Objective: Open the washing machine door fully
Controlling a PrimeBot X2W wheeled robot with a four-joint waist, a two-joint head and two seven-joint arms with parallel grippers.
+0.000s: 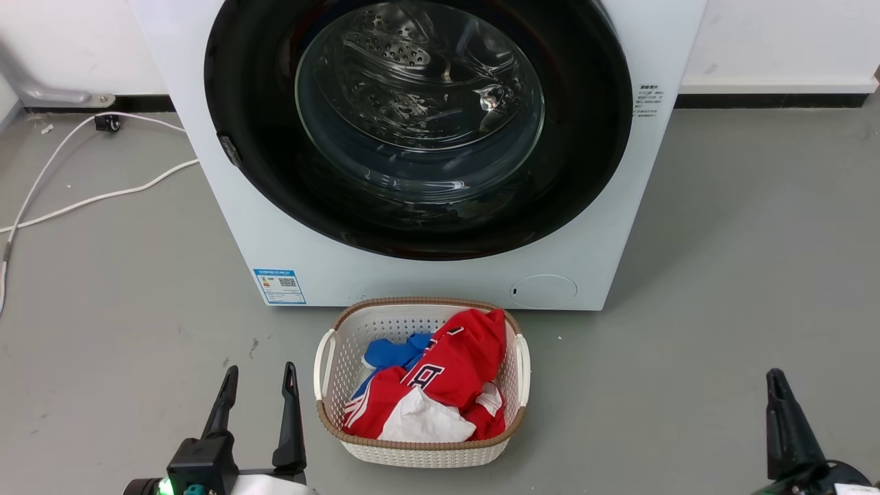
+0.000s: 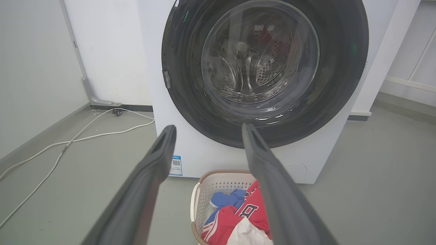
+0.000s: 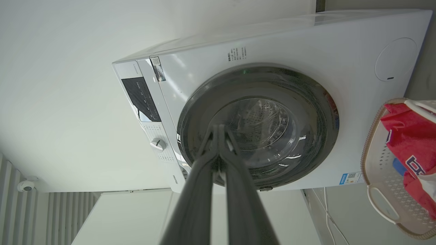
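Observation:
The white washing machine (image 1: 426,278) stands straight ahead, and its big black round door (image 1: 419,103) with the clear glass bowl lies flat against the front. A small latch (image 1: 229,150) sits on the door's left rim. My left gripper (image 1: 260,375) hovers low at the left, well short of the machine, open and holding nothing. In the left wrist view its fingers (image 2: 208,127) frame the lower part of the door (image 2: 262,58). My right gripper (image 1: 775,377) is at the lower right. In the right wrist view it (image 3: 218,128) is shut with tips touching, far from the door (image 3: 262,126).
A white laundry basket (image 1: 419,306) with red, blue and white clothes sits on the grey floor just before the machine, between my arms. White cables (image 1: 82,199) trail across the floor at the left. A wall runs behind the machine.

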